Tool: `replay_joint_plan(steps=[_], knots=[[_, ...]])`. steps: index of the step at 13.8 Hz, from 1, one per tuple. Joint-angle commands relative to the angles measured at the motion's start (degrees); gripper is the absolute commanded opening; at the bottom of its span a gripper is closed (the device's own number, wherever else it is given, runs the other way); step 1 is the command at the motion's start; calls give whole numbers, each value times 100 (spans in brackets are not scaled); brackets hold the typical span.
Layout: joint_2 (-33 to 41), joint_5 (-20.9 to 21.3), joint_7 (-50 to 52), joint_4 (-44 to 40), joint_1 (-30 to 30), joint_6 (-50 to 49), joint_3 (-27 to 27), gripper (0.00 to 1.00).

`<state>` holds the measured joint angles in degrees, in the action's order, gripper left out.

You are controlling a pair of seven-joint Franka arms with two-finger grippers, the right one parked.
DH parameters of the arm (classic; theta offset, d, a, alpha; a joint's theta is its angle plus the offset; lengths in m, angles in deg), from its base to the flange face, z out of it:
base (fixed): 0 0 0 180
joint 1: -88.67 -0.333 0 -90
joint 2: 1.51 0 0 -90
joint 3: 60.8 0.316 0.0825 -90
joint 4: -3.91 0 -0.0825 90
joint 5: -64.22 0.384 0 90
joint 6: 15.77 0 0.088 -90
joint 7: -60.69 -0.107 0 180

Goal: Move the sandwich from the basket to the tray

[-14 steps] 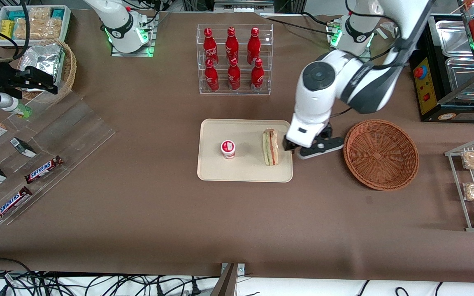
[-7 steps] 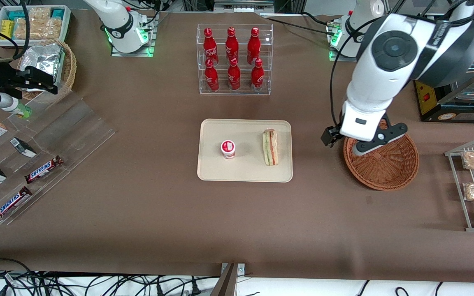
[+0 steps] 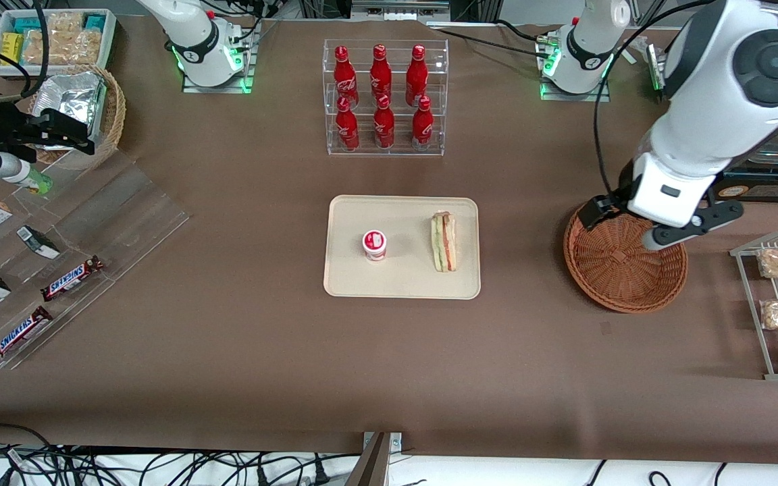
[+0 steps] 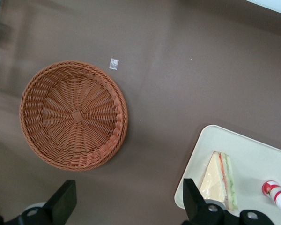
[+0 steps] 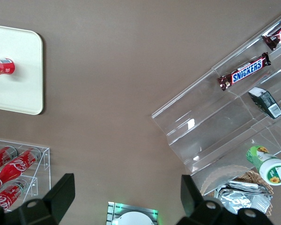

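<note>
- The sandwich [image 3: 444, 241] lies on its side in the cream tray [image 3: 402, 283], beside a small red-and-white cup [image 3: 375, 244]; by the look of things, the placing is done.
- The claw [image 3: 632, 226] hangs released and empty, high over the bare wicker basket [image 3: 622, 270], well apart from the tray.
- Next move, as I judge it: only parking the arm clear of the bench [image 3: 389, 364].

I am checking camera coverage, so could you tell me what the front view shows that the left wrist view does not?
Of the two, only the front view shows the bottle rack and Snickers bars. Both views show the open gripper, raised above the table, holding nothing. Both show the empty basket, the tray, and the sandwich and small cup on it.
</note>
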<state>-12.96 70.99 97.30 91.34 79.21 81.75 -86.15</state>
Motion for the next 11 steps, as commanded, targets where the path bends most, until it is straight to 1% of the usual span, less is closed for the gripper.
replay_joint_plan(steps=[1,4,6,8,11], knots=[[362,-326,-898,99,111,-145,600,100],[555,-711,-2040,90,225,-347,1224,100],[643,-809,-2866,90,278,-514,1558,100],[670,-809,-3230,81,287,-532,1603,100],[670,-801,-3265,90,366,-541,1595,100]])
